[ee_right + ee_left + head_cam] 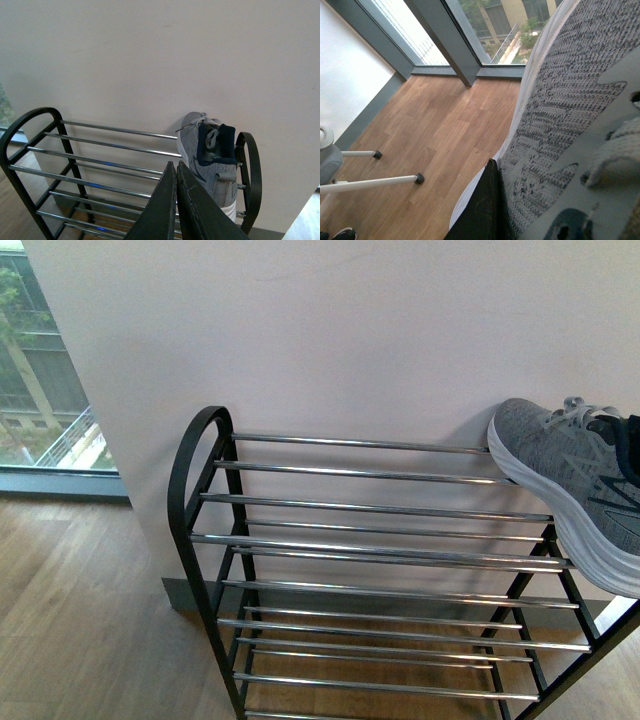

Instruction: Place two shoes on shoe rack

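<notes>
Right fingers [160, 210] together, sneaker [207, 155] across bars [120, 129], toe wallward

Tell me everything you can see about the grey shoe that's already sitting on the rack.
The grey shoe is a knit sneaker with a thick white sole, pale laces and a dark navy lining around the ankle opening. It rests on the chrome bars of the top tier of the shoe rack, at the rack's right end, with its toe towards the wall. The front view cuts off its heel. The right gripper is shut and not holding it; nothing but the bars visibly touches it.
</notes>
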Action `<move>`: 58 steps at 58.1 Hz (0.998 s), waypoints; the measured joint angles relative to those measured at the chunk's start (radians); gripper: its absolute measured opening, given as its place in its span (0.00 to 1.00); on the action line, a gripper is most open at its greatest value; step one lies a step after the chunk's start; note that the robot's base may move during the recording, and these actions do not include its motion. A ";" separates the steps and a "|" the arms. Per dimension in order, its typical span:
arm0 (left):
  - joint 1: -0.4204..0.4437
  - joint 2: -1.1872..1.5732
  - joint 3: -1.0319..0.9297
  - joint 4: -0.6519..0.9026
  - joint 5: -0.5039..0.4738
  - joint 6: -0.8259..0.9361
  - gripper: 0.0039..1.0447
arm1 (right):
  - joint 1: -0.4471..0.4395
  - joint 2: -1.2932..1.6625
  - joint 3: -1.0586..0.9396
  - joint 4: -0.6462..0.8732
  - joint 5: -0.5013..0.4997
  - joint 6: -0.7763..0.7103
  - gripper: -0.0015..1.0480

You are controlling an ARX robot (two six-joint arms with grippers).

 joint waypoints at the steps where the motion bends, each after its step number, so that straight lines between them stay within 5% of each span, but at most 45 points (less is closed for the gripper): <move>1: 0.000 0.000 0.000 0.000 0.000 0.000 0.01 | 0.000 -0.029 0.000 -0.040 -0.002 0.000 0.02; 15: 0.000 0.000 0.000 0.000 0.003 0.000 0.01 | 0.000 -0.112 0.000 -0.097 0.000 0.000 0.02; 32: 0.000 0.000 0.000 0.000 0.001 0.000 0.01 | 0.000 -0.115 0.000 -0.097 0.000 0.000 0.46; 45: 0.001 0.000 0.000 0.000 -0.003 0.000 0.01 | 0.000 -0.115 0.000 -0.097 -0.003 0.000 0.92; 52: 0.005 0.002 0.005 -0.023 0.022 -0.031 0.01 | 0.001 -0.115 0.000 -0.097 0.001 0.000 0.91; 58: -0.010 0.072 0.085 -0.158 0.225 -0.330 0.01 | 0.002 -0.116 0.000 -0.100 0.008 0.003 0.91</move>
